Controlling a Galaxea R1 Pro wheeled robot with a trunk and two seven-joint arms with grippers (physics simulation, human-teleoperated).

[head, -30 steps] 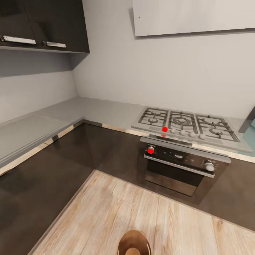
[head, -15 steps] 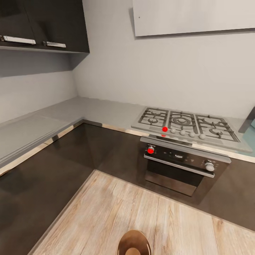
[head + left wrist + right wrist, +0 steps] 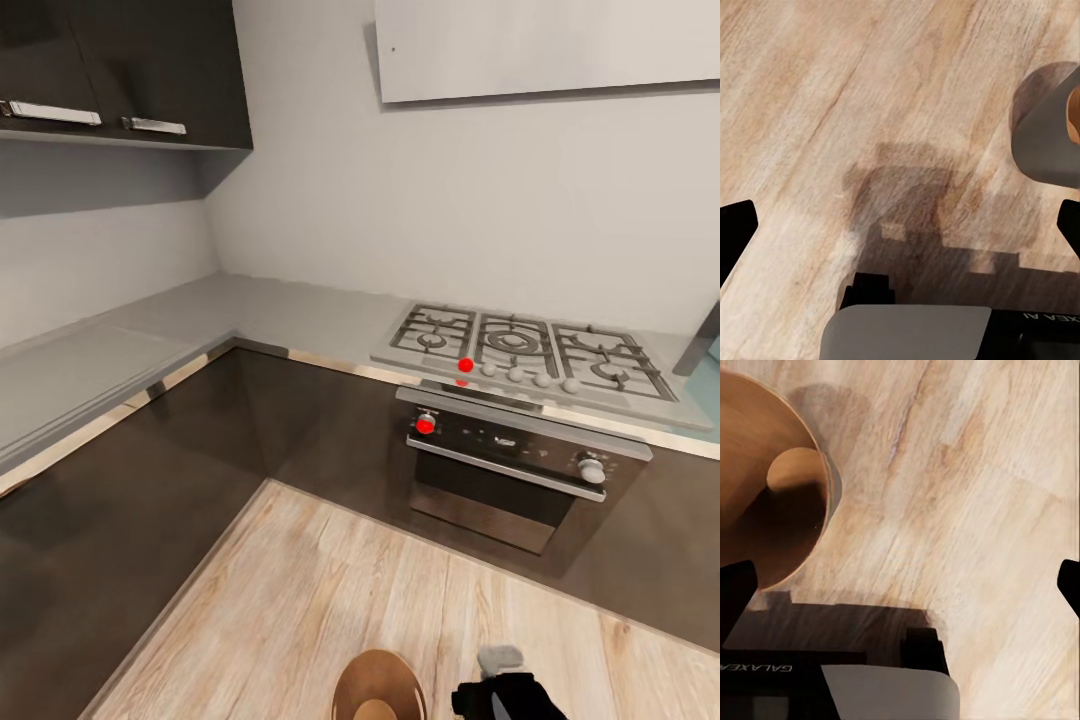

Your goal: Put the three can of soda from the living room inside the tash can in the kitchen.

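One tash can [image 3: 378,682] beside one right hand [image 3: 497,690], fingers spread.

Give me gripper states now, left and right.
Left gripper: open, nothing between the fingers, floor below.
Right gripper: open, empty, trash can beside it.

Grey counter [image 3: 150,340] – steel hob [image 3: 520,352] above black oven [image 3: 510,470].

Pale wood-plank floor [image 3: 330,590] runs between dark lower cabinets; the round tash can [image 3: 378,686] stands directly on it, brown inside. The grey L-shaped counter [image 3: 130,345] carries a gas hob [image 3: 520,355] set into its top
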